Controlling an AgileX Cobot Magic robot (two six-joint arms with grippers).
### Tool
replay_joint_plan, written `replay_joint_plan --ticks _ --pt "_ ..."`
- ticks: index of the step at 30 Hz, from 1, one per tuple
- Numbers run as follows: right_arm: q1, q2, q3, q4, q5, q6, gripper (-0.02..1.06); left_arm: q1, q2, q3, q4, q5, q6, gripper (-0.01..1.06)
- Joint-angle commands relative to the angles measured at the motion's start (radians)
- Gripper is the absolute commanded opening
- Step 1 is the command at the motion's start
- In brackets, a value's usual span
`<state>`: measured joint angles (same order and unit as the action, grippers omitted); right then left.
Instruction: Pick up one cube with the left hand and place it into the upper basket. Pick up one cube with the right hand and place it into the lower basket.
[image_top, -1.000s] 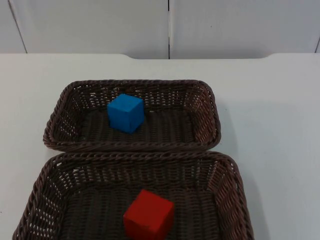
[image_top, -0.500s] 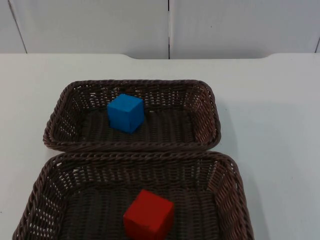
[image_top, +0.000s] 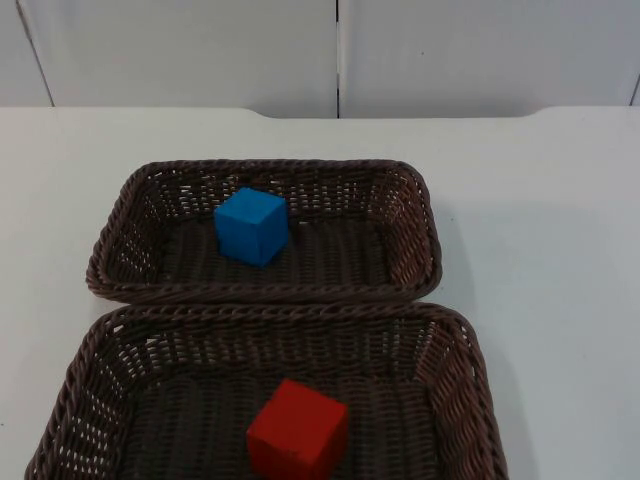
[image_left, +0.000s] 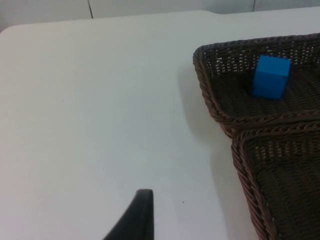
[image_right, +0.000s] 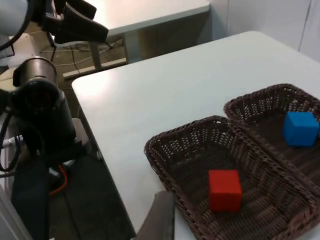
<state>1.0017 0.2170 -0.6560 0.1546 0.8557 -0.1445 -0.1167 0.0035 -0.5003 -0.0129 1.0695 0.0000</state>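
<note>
1. Both grippers look pulled back from the work. The left gripper (image_left: 136, 220) hangs over bare surface (image_top: 540, 200) beside the baskets, and the right gripper (image_right: 159, 220) hangs off the near end of the lower basket, short of the surface's edge. One fingertip of each is on show, so I cannot tell whether their fingers are apart or together.
2. The blue cube (image_top: 251, 226) sits inside the upper basket (image_top: 415, 200), left of its middle.
3. The red cube (image_top: 298, 429) sits in the lower basket (image_top: 455, 345), near its middle.
4. By my reckoning both placements are done; the task reads as finished, and nothing more is called for than the arms keeping clear.
5. The two baskets touch along their long rims. A grey partition wall (image_top: 200, 50) closes the far side. Nothing blocks either arm.
</note>
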Motion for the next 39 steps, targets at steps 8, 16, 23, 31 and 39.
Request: replay_joint_plan --ticks 8,16,23,31,39 --pt "0.0 -0.173 0.001 -0.102 0.155 0.092 0.78 0.003 -0.004 0.003 -0.011 0.004 0.0 1.05" --pt "0.0 -0.217 0.01 -0.114 0.228 0.092 0.78 0.003 -0.004 0.003 -0.011 0.004 0.0 1.05" --pt "0.0 -0.217 0.083 -0.162 0.22 0.114 0.78 0.003 -0.004 0.003 -0.009 0.003 0.0 1.05" --pt "0.0 -0.217 0.14 -0.231 0.225 0.201 0.78 0.003 -0.004 0.003 -0.009 0.003 0.0 1.05" --pt "0.0 -0.217 0.14 -0.223 0.225 0.18 0.78 0.003 -0.004 0.003 -0.009 0.003 0.0 1.05"
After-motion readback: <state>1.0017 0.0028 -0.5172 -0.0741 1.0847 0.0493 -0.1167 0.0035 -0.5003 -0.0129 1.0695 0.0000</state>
